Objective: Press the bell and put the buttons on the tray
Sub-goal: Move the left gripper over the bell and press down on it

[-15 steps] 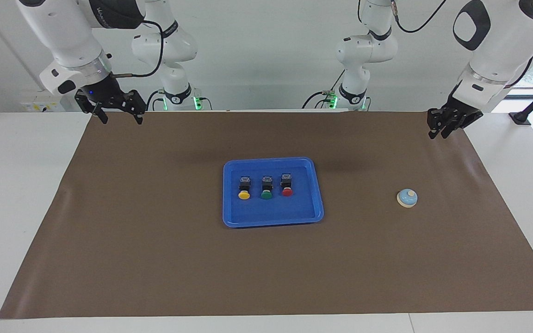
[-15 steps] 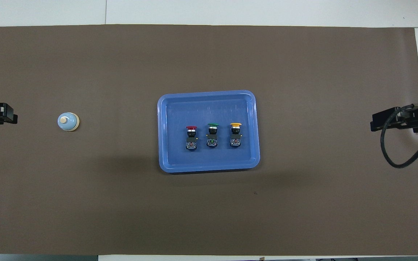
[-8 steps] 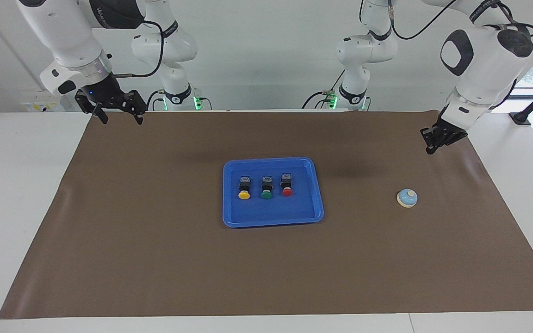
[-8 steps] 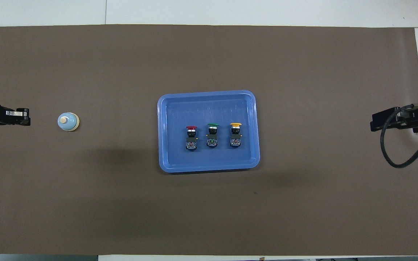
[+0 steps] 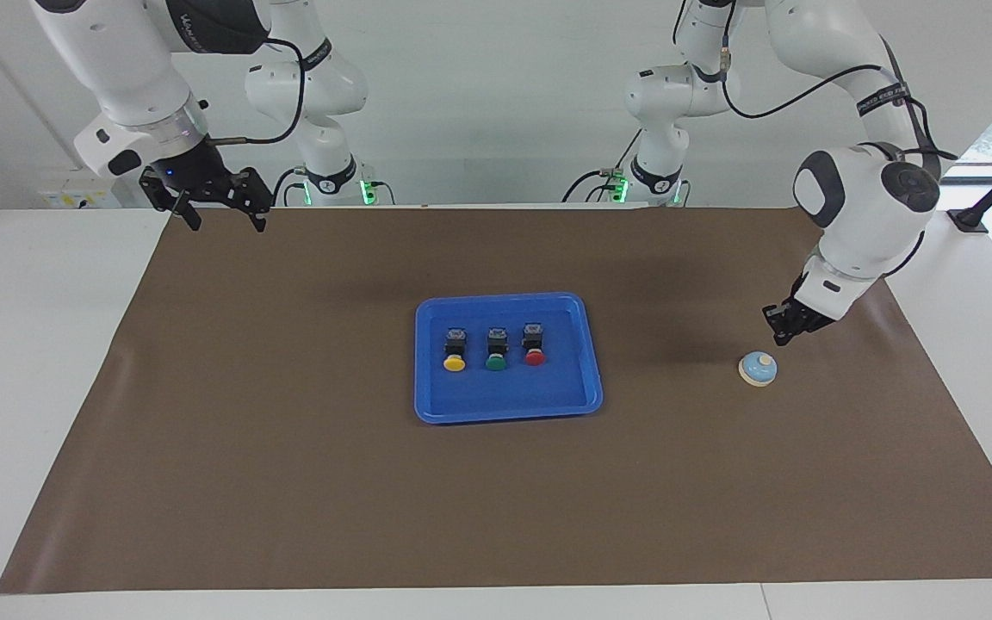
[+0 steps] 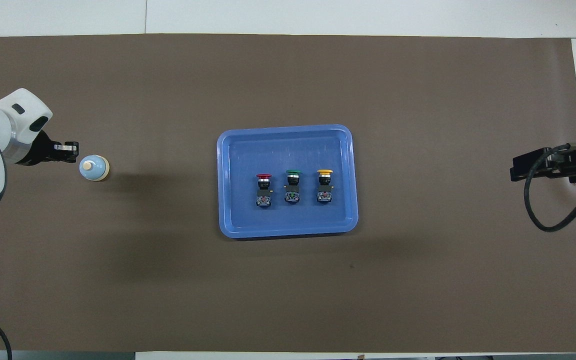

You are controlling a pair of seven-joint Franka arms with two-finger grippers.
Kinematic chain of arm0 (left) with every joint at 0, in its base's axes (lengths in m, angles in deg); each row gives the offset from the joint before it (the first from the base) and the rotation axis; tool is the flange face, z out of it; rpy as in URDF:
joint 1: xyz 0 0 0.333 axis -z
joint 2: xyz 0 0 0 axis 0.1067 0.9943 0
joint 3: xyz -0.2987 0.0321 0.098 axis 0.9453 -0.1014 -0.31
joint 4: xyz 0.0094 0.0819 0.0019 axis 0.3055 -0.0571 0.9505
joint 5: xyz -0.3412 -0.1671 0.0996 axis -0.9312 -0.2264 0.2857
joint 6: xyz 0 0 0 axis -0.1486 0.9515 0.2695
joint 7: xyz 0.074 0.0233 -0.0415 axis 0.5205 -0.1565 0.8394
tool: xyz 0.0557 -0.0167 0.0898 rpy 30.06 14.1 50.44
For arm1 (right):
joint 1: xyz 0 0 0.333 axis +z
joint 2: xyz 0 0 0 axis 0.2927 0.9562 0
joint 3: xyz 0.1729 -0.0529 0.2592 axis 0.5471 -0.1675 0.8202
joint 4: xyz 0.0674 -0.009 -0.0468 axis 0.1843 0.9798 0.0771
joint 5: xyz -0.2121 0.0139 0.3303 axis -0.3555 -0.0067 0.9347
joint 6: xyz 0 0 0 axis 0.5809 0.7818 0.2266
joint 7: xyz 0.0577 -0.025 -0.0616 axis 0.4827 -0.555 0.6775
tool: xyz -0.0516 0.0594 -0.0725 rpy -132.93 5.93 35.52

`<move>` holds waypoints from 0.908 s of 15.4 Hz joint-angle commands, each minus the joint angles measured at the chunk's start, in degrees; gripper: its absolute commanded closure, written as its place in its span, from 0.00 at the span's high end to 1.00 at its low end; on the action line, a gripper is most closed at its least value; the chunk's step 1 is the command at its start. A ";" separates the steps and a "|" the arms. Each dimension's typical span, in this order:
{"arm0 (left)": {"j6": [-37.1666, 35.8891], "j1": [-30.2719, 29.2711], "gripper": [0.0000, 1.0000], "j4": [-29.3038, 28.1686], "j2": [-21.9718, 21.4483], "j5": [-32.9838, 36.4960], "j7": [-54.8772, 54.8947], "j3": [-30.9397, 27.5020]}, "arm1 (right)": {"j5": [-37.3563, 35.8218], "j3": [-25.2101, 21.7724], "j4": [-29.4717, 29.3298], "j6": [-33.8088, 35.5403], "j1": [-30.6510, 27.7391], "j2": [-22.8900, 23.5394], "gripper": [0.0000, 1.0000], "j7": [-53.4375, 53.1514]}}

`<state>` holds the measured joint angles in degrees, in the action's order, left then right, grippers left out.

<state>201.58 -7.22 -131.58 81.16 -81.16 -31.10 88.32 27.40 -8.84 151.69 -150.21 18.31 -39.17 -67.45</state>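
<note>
Surface (image 5: 57,362) comes first in our reading, white at its ends, with a brown mat (image 5: 289,482) covering nearly all of it; wide bare mat lies all round the tray (image 5: 509,412), which sits at the middle with its long sides running between the two arms' ends; we see the buttons (image 5: 495,349) in a row inside it, yellow toward the right arm's end, green between, red toward the left arm's end, each lying on its side with its cap pointing away from the robots; the bell (image 5: 758,368) sits upright, well apart from the tray, toward the left arm's end; the left gripper (image 5: 779,337) hangs just above it, fingers together, not touching; the right gripper (image 5: 219,220) waits over the middle of its end of the mat, fingers apart, empty.
</note>
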 commanded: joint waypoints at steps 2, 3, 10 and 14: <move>4.74 -0.48 0.00 -1.44 1.41 0.95 -0.17 0.03 | -0.17 0.57 -0.42 0.76 -0.67 0.22 1.00 1.01; 5.18 -0.66 0.00 -1.96 1.50 0.95 -0.17 0.03 | -0.17 0.57 -0.42 0.76 -0.67 0.22 1.00 1.01; 10.62 -0.66 0.00 -8.72 1.06 0.95 -0.08 0.03 | -0.17 0.57 -0.42 0.76 -0.67 0.22 1.00 1.01; 5.03 -0.66 0.00 -4.09 1.50 1.04 0.00 -0.06 | -0.17 0.57 -0.42 0.76 -0.67 0.22 1.00 1.01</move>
<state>209.63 -7.37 -137.54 83.12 -81.16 -31.10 88.09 27.40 -8.84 151.69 -150.21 18.31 -39.17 -67.45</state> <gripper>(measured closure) 0.991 0.000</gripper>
